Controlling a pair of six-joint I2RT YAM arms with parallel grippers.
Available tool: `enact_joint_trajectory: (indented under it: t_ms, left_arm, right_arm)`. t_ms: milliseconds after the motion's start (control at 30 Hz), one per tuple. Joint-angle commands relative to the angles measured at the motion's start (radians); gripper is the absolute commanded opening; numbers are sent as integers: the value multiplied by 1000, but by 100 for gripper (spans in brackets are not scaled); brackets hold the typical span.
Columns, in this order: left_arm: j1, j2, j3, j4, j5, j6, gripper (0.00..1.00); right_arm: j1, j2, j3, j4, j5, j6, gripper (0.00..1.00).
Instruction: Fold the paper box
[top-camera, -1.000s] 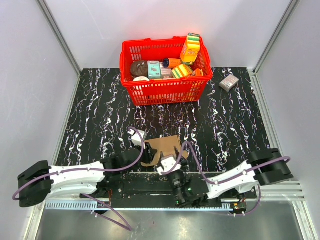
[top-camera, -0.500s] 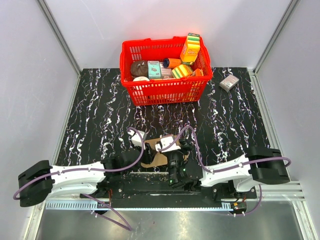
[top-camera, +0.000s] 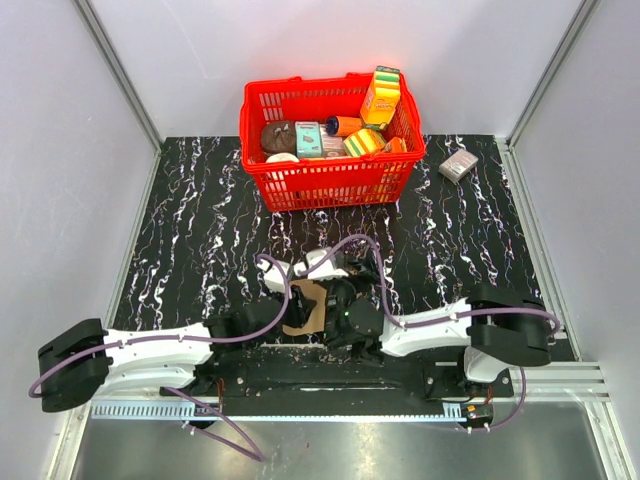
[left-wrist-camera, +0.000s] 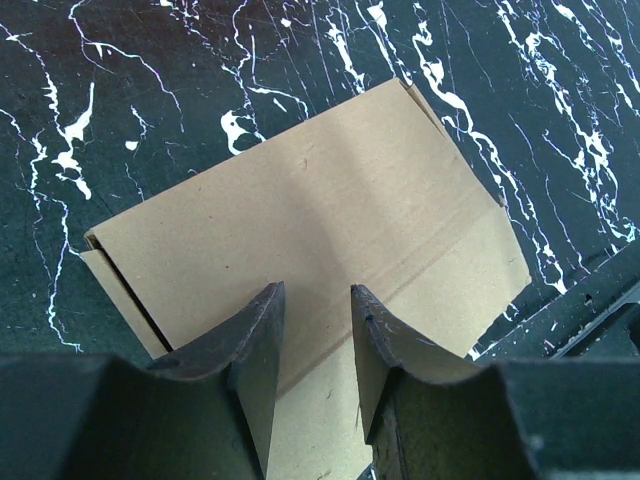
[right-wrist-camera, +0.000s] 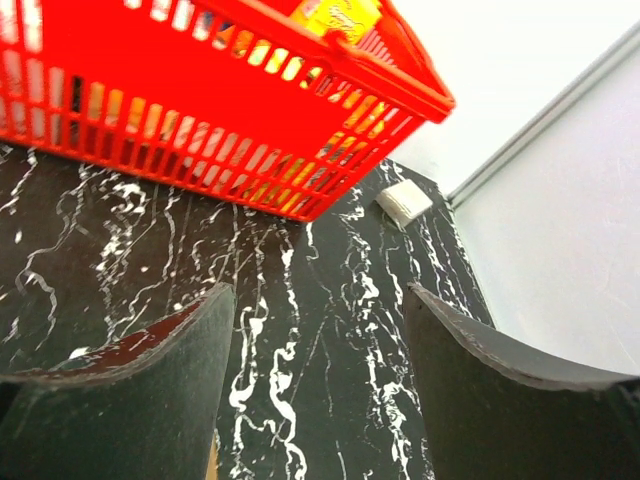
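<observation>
Paper box: flat brown, creased; L hand part-open above, R hand released.

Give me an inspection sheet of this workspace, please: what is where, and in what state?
Surface: black marbled table.
Job's things: paper box, brown cardboard, lying flat at the near edge.
Clutter: red basket holding packages at the far side; small grey-pink box to its right.
Grippers: left tool narrowly open over the paper box; right tool wide open, holding nothing.
Cables: purple cables looping free above the table.
Surroundings: white walls on three sides.
</observation>
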Motion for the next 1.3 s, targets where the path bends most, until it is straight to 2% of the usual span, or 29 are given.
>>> enact_joint_trajectory:
  t_ms: [0,67,133,167,200,233,267,300,333,367,433,467,567,767,933,1133,1267]
  left_arm:
    - [1,18,16,64,11,-7,37]
    - [2,26,22,64,12,-4,37]
    - [2,32,26,64,14,-3,37]
    - [1,31,26,64,15,-4,37]
    - [1,32,27,64,15,-4,37]
    - [1,31,26,66,15,-6,37]
    - [1,28,27,64,15,-7,37]
    - [1,26,26,63,15,-9,37]
    - [2,24,26,63,15,-10,37]
    - [1,20,26,64,17,-12,37]
    - [2,23,27,66,17,-10,37]
    - [1,29,29,66,17,-10,37]
    - [2,37,39,64,25,-1,37]
    - [2,25,46,43,19,11,37]
    - [1,15,36,30,11,13,37]
    - [1,44,21,46,19,3,33]
    - [1,38,-5,66,11,-4,30]
  right_arm:
    - [-43,-91,25,259,-8,-58,75]
    - [-63,-80,43,226,-40,-47,75]
    - [-78,-69,64,77,-73,18,75]
    - [-104,-86,72,-45,-125,206,74]
    - [-127,-109,81,-385,-166,350,74]
    - [-156,-182,131,-640,-232,537,72]
    - [-254,-222,174,-1102,-422,919,70]
    - [-299,-256,196,-1153,-499,992,68]
    - [-320,-317,175,-1131,-524,1001,68]
    - [-331,-343,149,-1024,-528,928,68]
    - [-350,-415,146,-1060,-556,930,69]
    - [-366,-445,150,-1162,-675,1008,69]
    - [-464,-528,127,-1303,-937,1187,69]
    - [-521,-552,8,-1459,-1186,1460,70]
    - [-525,-548,-118,-1456,-1211,1574,69]
    - [-528,-442,-141,-1468,-1275,1599,68]
    - [-529,-428,-170,-1419,-1274,1613,66]
